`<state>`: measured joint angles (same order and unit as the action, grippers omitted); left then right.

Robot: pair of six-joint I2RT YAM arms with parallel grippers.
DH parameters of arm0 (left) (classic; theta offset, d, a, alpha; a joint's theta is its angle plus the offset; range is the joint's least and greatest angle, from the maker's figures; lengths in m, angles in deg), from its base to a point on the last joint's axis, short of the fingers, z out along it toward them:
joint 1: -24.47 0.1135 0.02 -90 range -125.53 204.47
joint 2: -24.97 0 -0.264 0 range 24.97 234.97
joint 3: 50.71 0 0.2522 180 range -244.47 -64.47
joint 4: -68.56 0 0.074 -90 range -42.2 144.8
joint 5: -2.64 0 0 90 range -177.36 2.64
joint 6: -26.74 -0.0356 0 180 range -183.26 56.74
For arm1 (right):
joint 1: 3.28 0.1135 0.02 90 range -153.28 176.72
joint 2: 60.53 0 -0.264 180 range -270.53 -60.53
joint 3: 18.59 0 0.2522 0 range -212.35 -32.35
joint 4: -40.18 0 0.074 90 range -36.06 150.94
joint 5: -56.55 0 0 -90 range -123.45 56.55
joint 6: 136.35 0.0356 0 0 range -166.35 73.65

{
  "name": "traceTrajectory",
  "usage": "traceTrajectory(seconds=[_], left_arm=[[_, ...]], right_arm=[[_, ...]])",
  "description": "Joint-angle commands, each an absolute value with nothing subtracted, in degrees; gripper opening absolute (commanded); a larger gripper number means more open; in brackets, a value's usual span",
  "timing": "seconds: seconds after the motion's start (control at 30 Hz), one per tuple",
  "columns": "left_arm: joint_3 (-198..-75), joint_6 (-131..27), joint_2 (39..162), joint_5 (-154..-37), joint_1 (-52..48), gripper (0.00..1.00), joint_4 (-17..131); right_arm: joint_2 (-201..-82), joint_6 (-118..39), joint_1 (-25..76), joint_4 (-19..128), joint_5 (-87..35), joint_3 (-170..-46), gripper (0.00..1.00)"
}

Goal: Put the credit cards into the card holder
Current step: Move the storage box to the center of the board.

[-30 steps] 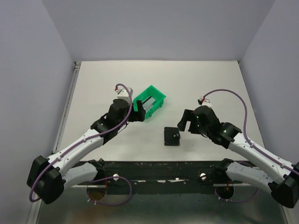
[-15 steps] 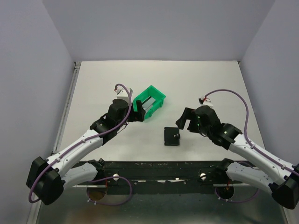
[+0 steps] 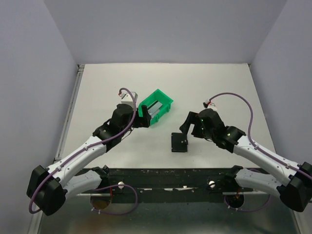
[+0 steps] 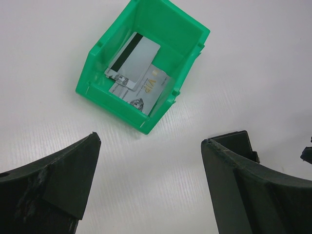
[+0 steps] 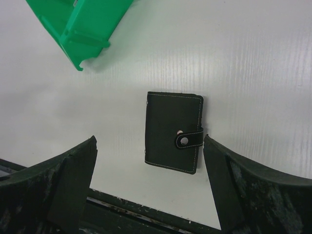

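Taking the far wall as twelve o'clock, the white table (image 3: 219,87) has the card holder (image 3: 179,142) lying flat towards its six o'clock edge, about midway between the two arms. It is a small black wallet, folded shut, with a strap wrapped over one edge and fastened by a light stud. In the right wrist view the card holder (image 5: 173,129) sits between the fingers and a little beyond them, touching neither.

The credit cards (image 4: 139,68) are inside the green plastic bin (image 3: 165,99), which stands at roughly eleven o'clock from the card holder, turned at an angle to the table edges. Two cards can be made out, overlapping. The upper one is pale with a dark stripe along one side. The lower one is silvery and printed "VIP".

The left gripper (image 3: 143,119) is just at the bin's seven o'clock corner, its jaws spread wide with nothing between them. From the left wrist camera, the bin (image 4: 170,24) lies ahead of the left gripper (image 4: 150,140) at twelve o'clock.

The right gripper (image 3: 190,130) is just at two o'clock of the card holder, jaws likewise spread wide and holding nothing. From the right wrist camera, a corner of the bin (image 5: 78,24) shows at eleven o'clock of the right gripper (image 5: 148,140).
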<state>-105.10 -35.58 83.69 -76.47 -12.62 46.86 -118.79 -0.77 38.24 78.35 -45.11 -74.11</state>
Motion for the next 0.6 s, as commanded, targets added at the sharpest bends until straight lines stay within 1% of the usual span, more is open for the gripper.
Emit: traceTrajectory(seconds=[0.0, 0.57], left_arm=[[-106.05, -35.22, 82.37, -76.02, -12.27, 0.99, 46.10], [-106.14, -35.14, 82.72, -76.64, -12.27, 0.99, 46.28]], right_arm=[[-119.33, 0.75, 38.03, 76.36, -43.65, -75.60, 0.97], [-117.57, 1.46, 38.03, 74.16, -43.65, -73.49, 0.97]])
